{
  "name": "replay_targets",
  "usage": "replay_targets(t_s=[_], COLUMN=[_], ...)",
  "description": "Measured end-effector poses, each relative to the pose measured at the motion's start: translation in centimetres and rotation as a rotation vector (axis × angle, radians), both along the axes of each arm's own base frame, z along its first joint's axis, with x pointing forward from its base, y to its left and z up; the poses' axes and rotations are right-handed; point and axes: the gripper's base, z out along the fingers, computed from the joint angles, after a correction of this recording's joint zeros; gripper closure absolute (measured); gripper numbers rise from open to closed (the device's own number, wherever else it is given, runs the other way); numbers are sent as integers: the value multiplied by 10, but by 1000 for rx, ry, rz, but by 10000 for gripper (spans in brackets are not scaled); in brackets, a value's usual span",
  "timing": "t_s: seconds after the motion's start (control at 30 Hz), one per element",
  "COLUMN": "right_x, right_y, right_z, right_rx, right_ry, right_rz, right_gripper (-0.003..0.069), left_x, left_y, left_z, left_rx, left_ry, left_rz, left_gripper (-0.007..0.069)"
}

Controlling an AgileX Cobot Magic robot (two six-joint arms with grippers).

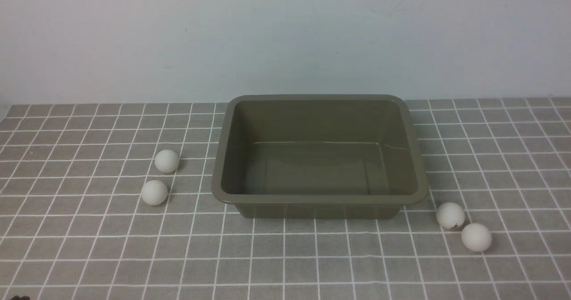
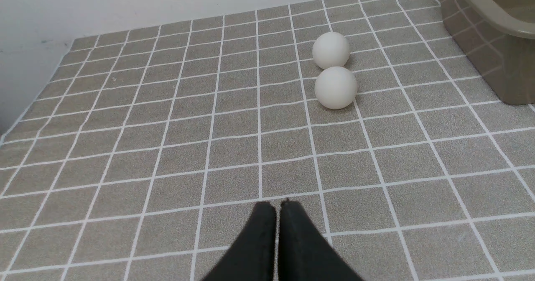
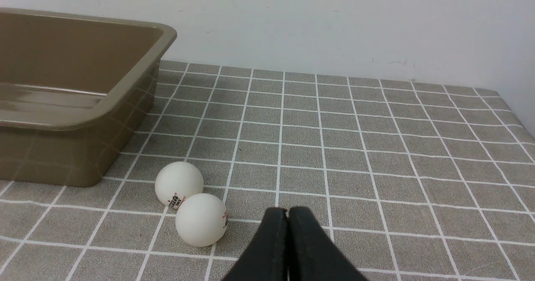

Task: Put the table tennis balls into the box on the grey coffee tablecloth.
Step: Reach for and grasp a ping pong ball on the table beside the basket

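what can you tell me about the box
The box is a shallow, rectangular olive-brown tub, seemingly plastic, with rounded corners, a wide flared rim and a slightly glossy inside. It stands upright and open on the gridded grey cloth, near the pale wall, with two balls off to each side. It is empty, and neither pincer touches it.

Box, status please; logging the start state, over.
Both end effectors, left and right, shut, holding nothing. Box empty; two balls to its left, two right. Nothing seen blocking.
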Motion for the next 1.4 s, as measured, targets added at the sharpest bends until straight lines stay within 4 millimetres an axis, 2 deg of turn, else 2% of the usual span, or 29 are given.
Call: replay_targets(t_s=[0.83,0.93,1.03,1.23,1.4], right_x=[0,0,0,0,0], right_y=[0,0,0,0,0], right_z=[0,0,0,0,0], right_rx=[5,5,5,5,4], right_ry=[0,0,0,0,0], right_rz=[-1,-1,-1,-1,-1], right_gripper=[673,673,673,673,673], left_x=[0,0,2,4,3], left_y=[0,1,1,-1,-1], left_z=[0,1,6,29,42], left_rx=[0,78,91,-167,-250], left_ry=[0,-9,-76,-335,-475], left_rz=[0,-8,-10,10,9], left_gripper=[629,629,629,629,629])
